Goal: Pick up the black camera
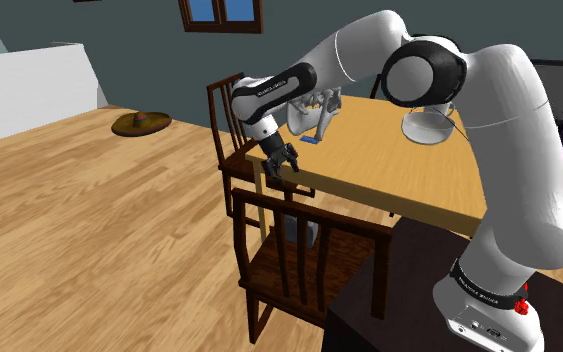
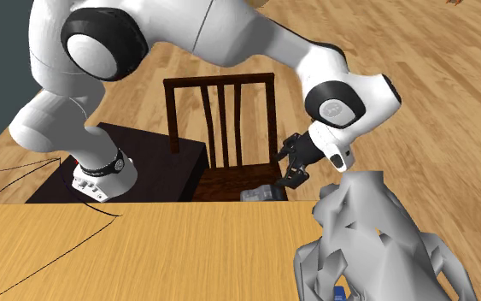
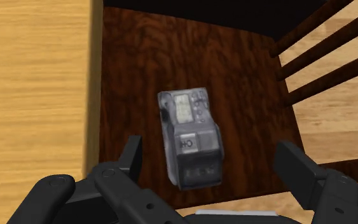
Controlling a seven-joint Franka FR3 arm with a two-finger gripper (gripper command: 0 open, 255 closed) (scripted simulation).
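The camera (image 3: 190, 137) is a small dark-grey and silver body lying flat on the dark wooden seat (image 3: 139, 70) of a chair pushed up to the table. It also appears on the seat (image 1: 300, 233), just past the table's edge (image 2: 261, 194). My black gripper (image 3: 212, 156) hangs tilted, above and off to one side of it, open, with one finger on each side of the camera and well clear of it. In the shoulder view the gripper (image 1: 281, 160) is at table-edge height, above the chair. From the second exterior view the gripper (image 2: 291, 167) sits just up and right of the camera.
The wooden table (image 1: 399, 170) borders the chair seat on one side, and the chair's slatted back (image 2: 221, 111) rises on the other. A grey angular sculpture (image 2: 375, 239) and a glass bowl (image 1: 429, 125) stand on the table. A second chair (image 1: 231, 100) stands farther along.
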